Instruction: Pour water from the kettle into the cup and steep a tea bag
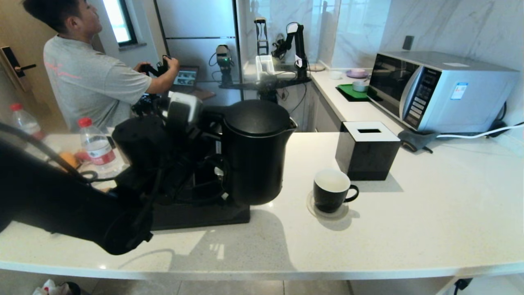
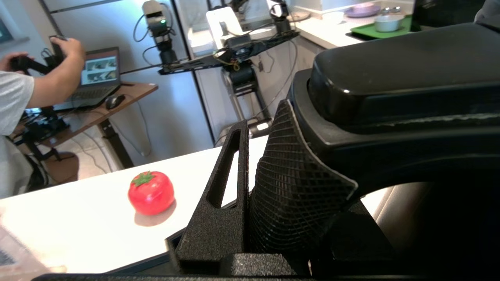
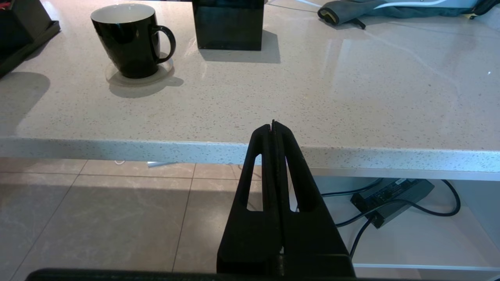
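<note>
The tall black kettle hangs just above the black tray, its spout toward the cup. My left gripper is shut on the kettle's handle; the meshed pad bends against it, under the lid. In the head view the arm hides the grip. The black cup, white and empty-looking inside, stands on a round coaster right of the kettle, also seen in the right wrist view. My right gripper is shut on nothing, parked just past the counter's front edge. The tea bag is out of view and no water shows.
A black tissue box stands just behind the cup, a microwave and a grey cloth farther right. Two red-capped bottles stand left of the tray, with a red tomato on the counter. A person works behind the counter.
</note>
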`<state>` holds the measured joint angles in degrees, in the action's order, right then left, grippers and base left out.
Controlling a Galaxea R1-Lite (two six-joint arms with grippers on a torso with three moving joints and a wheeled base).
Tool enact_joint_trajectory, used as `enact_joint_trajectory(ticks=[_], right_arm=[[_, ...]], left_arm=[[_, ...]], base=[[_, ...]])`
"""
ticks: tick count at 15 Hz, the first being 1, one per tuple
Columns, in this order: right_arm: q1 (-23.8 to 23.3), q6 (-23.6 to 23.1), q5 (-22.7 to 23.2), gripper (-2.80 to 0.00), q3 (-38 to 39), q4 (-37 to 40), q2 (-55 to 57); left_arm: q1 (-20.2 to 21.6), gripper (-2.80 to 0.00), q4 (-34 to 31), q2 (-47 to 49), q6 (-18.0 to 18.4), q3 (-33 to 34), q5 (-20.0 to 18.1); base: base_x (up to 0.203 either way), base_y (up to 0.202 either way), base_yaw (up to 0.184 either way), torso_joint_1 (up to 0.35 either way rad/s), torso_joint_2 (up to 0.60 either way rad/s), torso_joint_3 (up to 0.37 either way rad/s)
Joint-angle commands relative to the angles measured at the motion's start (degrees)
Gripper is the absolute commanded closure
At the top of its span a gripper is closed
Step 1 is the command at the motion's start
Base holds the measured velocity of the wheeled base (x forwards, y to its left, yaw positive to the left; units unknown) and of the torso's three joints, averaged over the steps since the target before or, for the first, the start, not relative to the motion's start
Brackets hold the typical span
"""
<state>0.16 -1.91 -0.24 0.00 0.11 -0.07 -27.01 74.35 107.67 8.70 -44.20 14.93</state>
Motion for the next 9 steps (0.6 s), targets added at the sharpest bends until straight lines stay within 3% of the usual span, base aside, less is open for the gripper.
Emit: enact_joint_trajectory(ticks=[1,4,9], right_arm=[[0.02,-0.02,-0.02,0.0,0.0,-0.02,0.07],[0.02,-0.02,-0.02,0.0,0.0,0.07,0.07],[0.02,-0.02,-0.02,0.0,0.0,-0.01,0.07]], left_arm=[[-1.19,0.0,-1.02,0.26,0.15,-1.23,0.87],[-2.91,0.0,-3.68,1.28,0.49,-3.83,3.21],[-4.54,0.0,-8.51,1.58,0.78,-5.98,4.05]], base=[[0.0,0.0,0.0,0.0,0.0,0.0],[0.0,0.0,0.0,0.0,0.0,0.0],[0.0,0.0,0.0,0.0,0.0,0.0]])
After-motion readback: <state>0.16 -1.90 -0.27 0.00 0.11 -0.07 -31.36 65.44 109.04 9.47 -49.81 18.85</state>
